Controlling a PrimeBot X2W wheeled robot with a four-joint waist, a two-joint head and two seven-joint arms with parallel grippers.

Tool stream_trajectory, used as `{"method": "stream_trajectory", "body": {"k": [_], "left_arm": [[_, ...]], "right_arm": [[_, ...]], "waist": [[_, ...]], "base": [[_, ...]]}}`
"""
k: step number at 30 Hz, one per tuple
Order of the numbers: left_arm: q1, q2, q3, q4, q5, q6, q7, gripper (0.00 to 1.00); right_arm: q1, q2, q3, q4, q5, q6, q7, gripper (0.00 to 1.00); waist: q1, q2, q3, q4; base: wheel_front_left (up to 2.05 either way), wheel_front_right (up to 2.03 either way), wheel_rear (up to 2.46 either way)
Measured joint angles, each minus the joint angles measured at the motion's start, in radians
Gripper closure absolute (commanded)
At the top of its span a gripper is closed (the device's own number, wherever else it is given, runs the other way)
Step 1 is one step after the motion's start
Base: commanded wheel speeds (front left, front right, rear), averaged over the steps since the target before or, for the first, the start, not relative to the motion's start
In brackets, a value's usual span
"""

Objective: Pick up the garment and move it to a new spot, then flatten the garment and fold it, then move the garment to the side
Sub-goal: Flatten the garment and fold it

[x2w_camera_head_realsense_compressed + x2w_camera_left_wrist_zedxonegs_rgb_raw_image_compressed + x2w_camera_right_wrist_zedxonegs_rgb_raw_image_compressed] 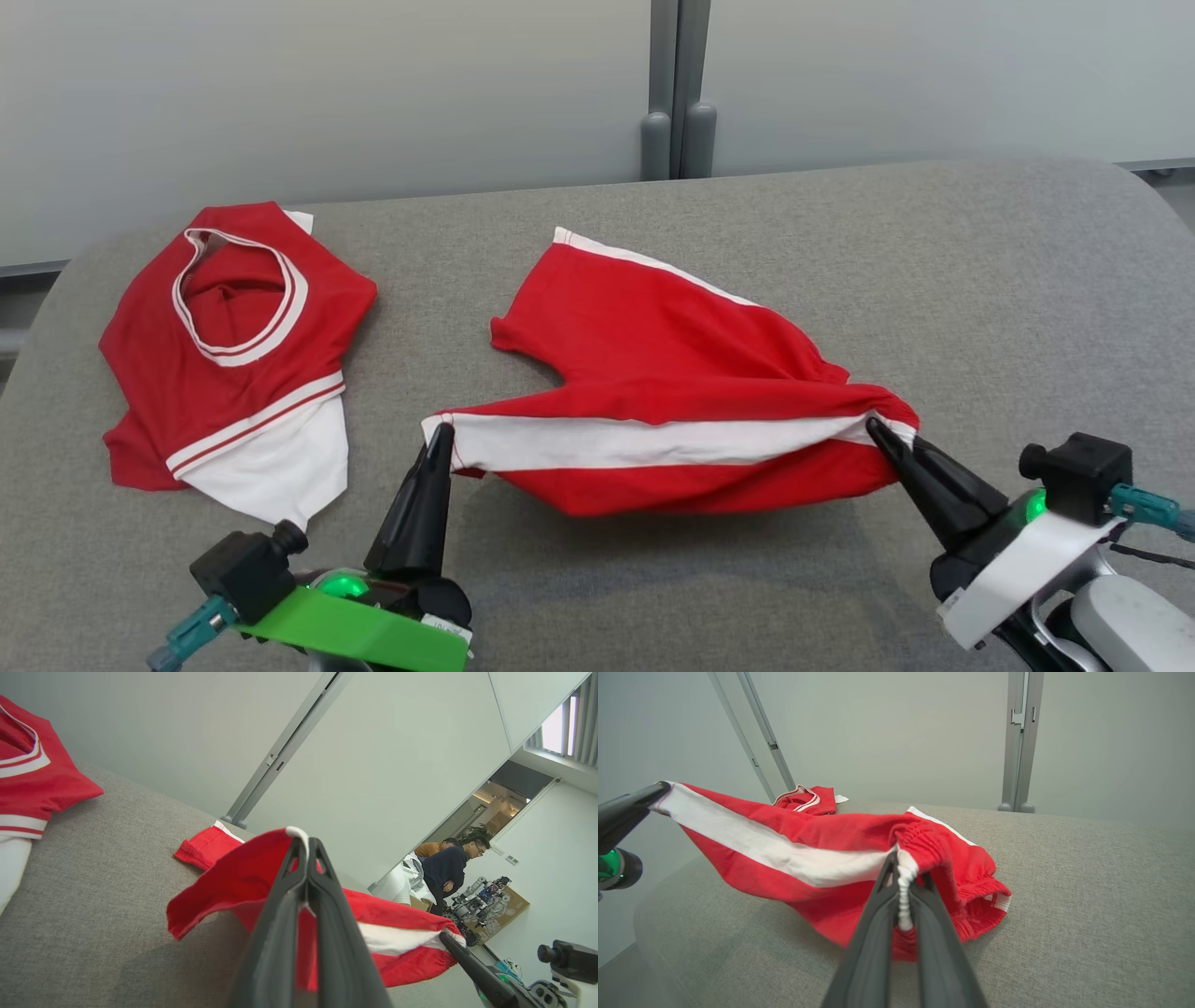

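Both grippers are clamped on the shorts (653, 373). Your left gripper (442, 431) pinches the white-striped corner of a leg hem. Your right gripper (873, 427) pinches the gathered elastic waistband, which the right wrist view shows bunched between the fingers (873, 924). The striped side runs taut between the two grips and is raised off the grey table (980, 308), with a shadow beneath it. The far leg and the rest of the cloth trail down and rest on the surface, near the middle of the table.

Progress, as judged: pick-up is done, and you are in the carrying or laying-out stage. Whether the new spot has been reached cannot be told. The shorts are doubled over and creased, not flat. Flattening, folding and the move to the side are all outstanding.

Clearances: a red and white jersey (159, 364) lies crumpled on the left part of the table, apart from the shorts but on your left gripper's side; treat that side as taken. Bare surface lies right of the shorts and beyond them, up to the far edge, which sits close to the wall panels (327, 93) and a grey post (679, 93). Both far corners are rounded, so usable room narrows there. The near edge is out of sight below the grippers. Two people (446, 868) stand well away past the table.
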Motion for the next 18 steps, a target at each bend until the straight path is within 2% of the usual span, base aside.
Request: {"method": "stream_trajectory", "body": {"k": [4,10,18], "left_arm": [[0.007,0.017,-0.011,-0.085,0.013,0.0,0.0,1.0],[0.026,0.037,-0.062,-0.19,0.03,0.0,0.0,1.0],[0.115,0.075,-0.084,-0.208,0.029,0.0,0.019,1.0]], "right_arm": [[0.033,-0.063,-0.013,-0.033,0.027,0.0,-0.001,1.0],[0.088,-0.118,-0.05,-0.062,0.045,0.0,-0.001,1.0],[0.107,-0.153,-0.033,-0.082,0.059,0.0,-0.001,1.0]], "waist": [[0.0,0.0,-0.004,0.004],[0.0,0.0,-0.012,0.024],[0.0,0.0,-0.013,0.037]], "base": [[0.0,0.0,0.0],[0.0,0.0,0.0],[0.0,0.0,0.0]]}}
